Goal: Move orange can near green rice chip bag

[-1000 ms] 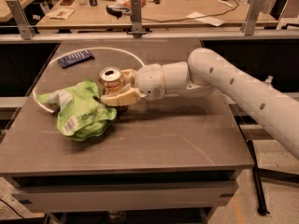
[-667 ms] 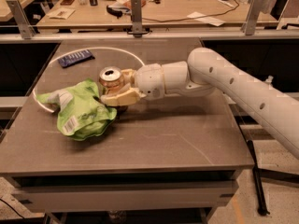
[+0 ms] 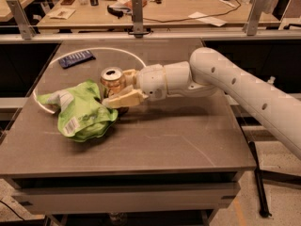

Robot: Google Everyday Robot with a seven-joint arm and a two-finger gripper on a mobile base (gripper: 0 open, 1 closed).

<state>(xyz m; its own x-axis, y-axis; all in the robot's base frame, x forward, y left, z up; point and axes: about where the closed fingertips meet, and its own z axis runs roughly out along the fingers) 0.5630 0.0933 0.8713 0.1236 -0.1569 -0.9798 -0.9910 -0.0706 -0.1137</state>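
**Orange can being released right beside the green bag**

Gripper (image 3: 116, 87) at the left middle of the table (image 3: 188, 140), opening around the orange can (image 3: 113, 79). One tan finger (image 3: 124, 98) across the can's near side, the other at its far right side, both spreading away from the metal. Can upright, silver top with its opening facing up, copper side showing above the near finger. Dark shadow under the near finger; impossible to tell whether the can's base sits on the table or hangs just above it.

Immediately left and near of the can, the green rice chip bag (image 3: 82, 112): crumpled, lime green, white patches and a barcode on its near left face, much wider than the can. Bag's upper right edge just beside the can, touching or nearly so; near fingertip reaching over the bag's right edge.

Behind the gripper, a white rounded wrist, then the thick white arm (image 3: 235, 84) stretching right and nearward across the table and out past its right edge.

Farther left and back on the table, well apart from the can, a small dark blue wrapper (image 3: 76, 58) lying flat. Around it a thin white cable (image 3: 108, 49), curving in a wide arc from the far middle of the table round to the left edge beside the bag.

Beyond the table, three metal posts (image 3: 136, 13) and a cluttered wooden bench (image 3: 178, 8).
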